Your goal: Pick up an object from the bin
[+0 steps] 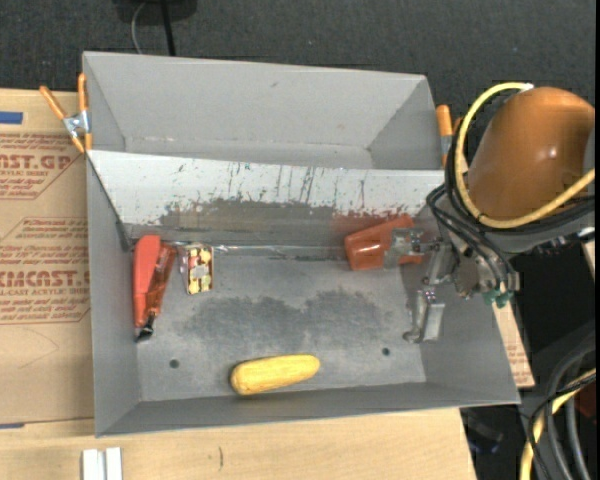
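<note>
My gripper (pixel 425 320) hangs low at the right side of the bin, its metal fingers pointing down toward the floor with nothing visible between them. Just up and left of it, an orange-brown block-shaped thing (pixel 372 245) lies against the back wall. A yellow corn cob (pixel 274 373) rests near the front edge, well to the left of the gripper.
At the left wall lies a long red tool with a black tip (pixel 148 283), and beside it a small yellow and white packet (pixel 198 269). The arm's orange dome and cables overhang the bin's right rim.
</note>
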